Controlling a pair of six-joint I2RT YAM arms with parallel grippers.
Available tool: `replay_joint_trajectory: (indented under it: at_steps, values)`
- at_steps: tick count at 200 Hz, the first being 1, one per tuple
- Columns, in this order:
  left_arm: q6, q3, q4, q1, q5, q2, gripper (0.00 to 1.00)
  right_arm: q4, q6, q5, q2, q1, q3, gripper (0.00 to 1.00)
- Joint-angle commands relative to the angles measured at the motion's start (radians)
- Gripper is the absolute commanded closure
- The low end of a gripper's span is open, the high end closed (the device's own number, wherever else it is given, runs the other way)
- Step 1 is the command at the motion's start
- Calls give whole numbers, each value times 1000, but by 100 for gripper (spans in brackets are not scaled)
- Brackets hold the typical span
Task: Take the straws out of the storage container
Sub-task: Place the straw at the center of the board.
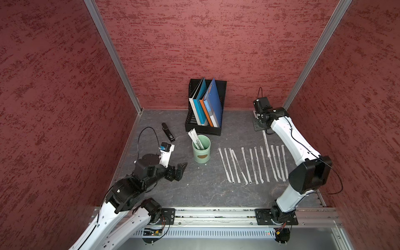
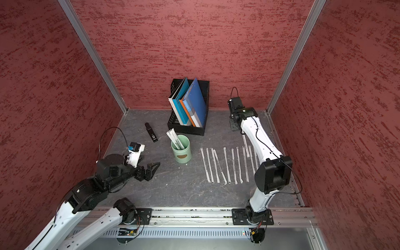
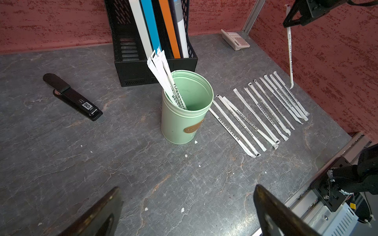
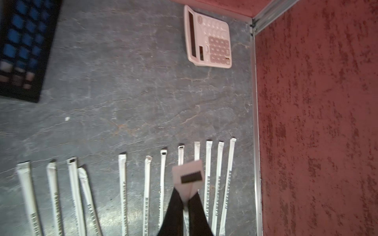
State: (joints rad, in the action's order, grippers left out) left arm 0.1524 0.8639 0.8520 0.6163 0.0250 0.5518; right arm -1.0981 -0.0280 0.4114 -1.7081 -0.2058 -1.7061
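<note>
My right gripper (image 4: 185, 199) pinches one straw (image 3: 289, 51), hanging above the row of straws (image 3: 261, 114) laid on the surface (image 3: 81, 163). My left gripper (image 1: 181, 170) stands spread near the cup (image 3: 180, 122), which holds a few straws (image 3: 163, 77).

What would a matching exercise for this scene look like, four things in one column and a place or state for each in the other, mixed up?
Column A
1. stapler
2. calculator
3. storage container
4. right gripper

Column B
a. shut on a wrapped straw
b. upright in front of the file rack, a few straws inside
c. lying flat, to the robot's left of the file rack
d. in the far right corner of the table

Pairs: 1-c, 2-d, 3-b, 4-a
</note>
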Motion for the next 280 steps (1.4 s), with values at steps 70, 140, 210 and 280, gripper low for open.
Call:
replay_joint_trajectory:
  at_steps: [70,140,210,280]
  values:
    - [-2,-1,-24,-7,-12,-19,0,158,62,87,-46,164,177,100]
    - [-3,-4,-24,-7,3,-40,1,244,78,129,-68,248,293,100]
    - [-5,-8,-25,-12,19,-23,1,293,107,159,-145,315,307,100]
    - [-5,-8,-27,-29,17,-9,1,200,106,92,-128,381,241,99]
